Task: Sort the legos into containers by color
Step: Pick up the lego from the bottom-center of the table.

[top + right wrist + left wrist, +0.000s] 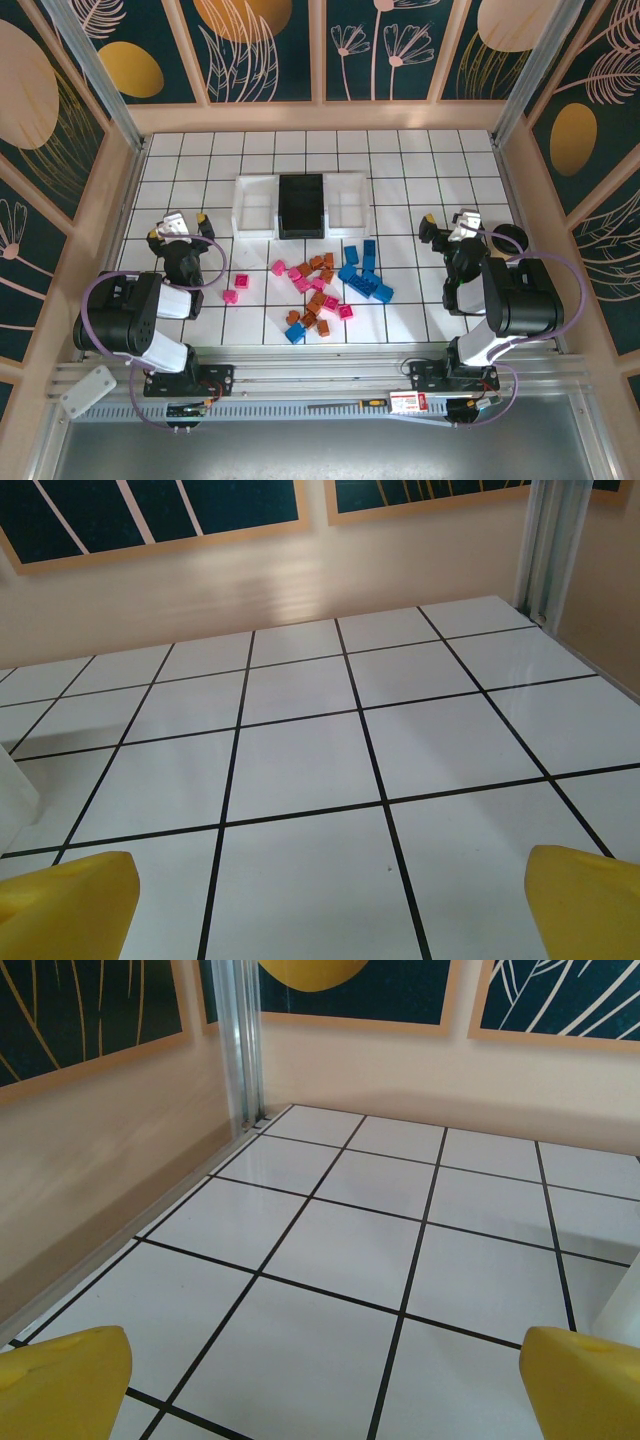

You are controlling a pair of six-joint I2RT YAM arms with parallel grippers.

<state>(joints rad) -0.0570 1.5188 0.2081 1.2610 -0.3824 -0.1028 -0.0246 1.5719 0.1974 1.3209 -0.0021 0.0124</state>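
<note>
The legos lie in a loose pile on the tiled table just in front of the containers: blue ones [362, 274] to the right, pink ones [300, 281] to the left, orange-brown ones [314, 301] between them. Two pink legos [236, 288] sit apart on the left. The containers stand in a row: a white tray [254, 205], a black tray [301, 207] and another white tray [349, 204], all empty. My left gripper [180, 227] [325, 1390] is open over bare tiles, left of the trays. My right gripper [447, 222] [325, 905] is open over bare tiles, right of the trays.
A round dark cup [510, 238] stands behind the right arm near the right wall. Wooden walls close in the table on three sides. A white tray's edge shows at the right of the left wrist view [626, 1310] and at the left of the right wrist view [14, 798].
</note>
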